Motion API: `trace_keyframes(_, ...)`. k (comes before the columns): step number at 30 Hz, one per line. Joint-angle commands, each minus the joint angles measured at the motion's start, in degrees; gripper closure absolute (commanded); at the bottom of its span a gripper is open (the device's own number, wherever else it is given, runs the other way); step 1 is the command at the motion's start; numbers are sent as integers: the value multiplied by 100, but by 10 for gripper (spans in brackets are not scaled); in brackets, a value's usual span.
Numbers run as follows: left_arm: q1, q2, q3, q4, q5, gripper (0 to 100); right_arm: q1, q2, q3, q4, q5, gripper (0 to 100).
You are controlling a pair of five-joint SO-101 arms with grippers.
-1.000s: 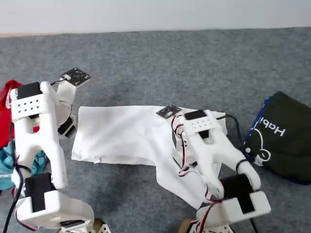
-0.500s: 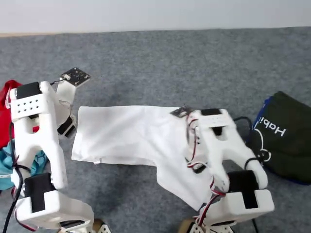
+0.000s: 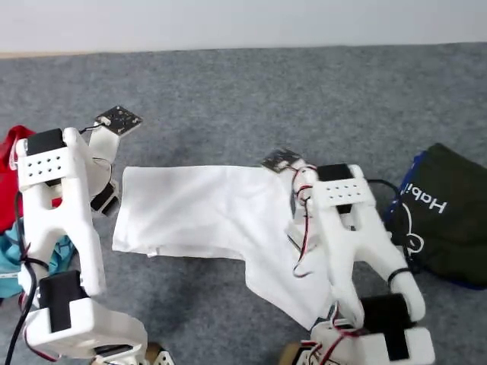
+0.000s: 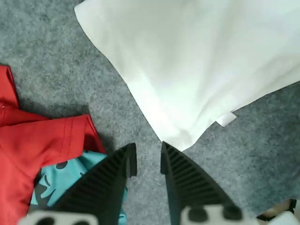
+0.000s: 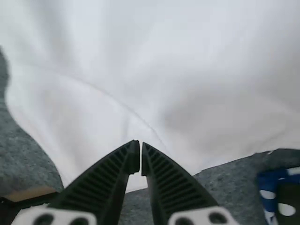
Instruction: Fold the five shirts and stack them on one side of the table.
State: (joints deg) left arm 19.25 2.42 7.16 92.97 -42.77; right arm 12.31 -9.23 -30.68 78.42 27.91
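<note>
A white shirt (image 3: pixel 202 213) lies spread flat on the grey table, one part trailing toward the near edge. My left gripper (image 4: pixel 148 154) hovers open by a narrow gap just off the shirt's corner (image 4: pixel 187 136), with nothing between its fingers. My right gripper (image 5: pixel 140 145) is shut and points down over the white shirt (image 5: pixel 154 70), no cloth pinched in it. The right arm (image 3: pixel 338 198) stands over the shirt's right end. A folded dark shirt (image 3: pixel 445 217) rests at the right side. A red shirt (image 4: pixel 33 140) and a teal shirt (image 4: pixel 61 180) lie bunched at the left.
The left arm (image 3: pixel 57 205) stands between the white shirt and the red and teal pile (image 3: pixel 9 198). The dark shirt's blue edge (image 5: pixel 276 187) lies close to the right gripper. Bare grey table (image 3: pixel 289 99) stretches along the far side.
The right gripper has shut and risen a little over the white shirt. The shirt and the left arm have stayed put.
</note>
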Motion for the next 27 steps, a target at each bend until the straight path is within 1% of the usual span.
trace_keyframes(1, -202, -316, -259, -35, 53, 914, 66, -690, 668, 356, -352, 987)
trace_keyframes(3, -369, -448, -286, -44, 193, 919, -92, -963, 958, 637, -440, 988)
trace_keyframes(6, -870, -756, -286, -70, 703, 940, -470, -1367, 1389, 1165, -563, 988)
trace_keyframes(10, -1996, -914, -171, -70, 1363, 942, -1288, -1877, 1873, 1631, -677, 988)
trace_keyframes(13, -2998, -879, -127, -79, 1846, 942, -2035, -2273, 2242, 1868, -668, 988)
trace_keyframes(16, -3974, -835, -40, -193, 2171, 939, -2809, -2607, 2470, 2044, -659, 988)
trace_keyframes(19, -4686, -668, 180, -554, 2330, 934, -3600, -2897, 2567, 2097, -651, 988)
trace_keyframes(21, -5081, -492, 295, -738, 2338, 908, -4075, -3064, 2567, 2088, -677, 988)
trace_keyframes(24, -5521, -290, 330, -888, 2479, 870, -4585, -3275, 2567, 2088, -659, 988)
trace_keyframes(27, -5916, -132, 321, -932, 2435, 835, -4936, -3424, 2549, 2088, -659, 988)
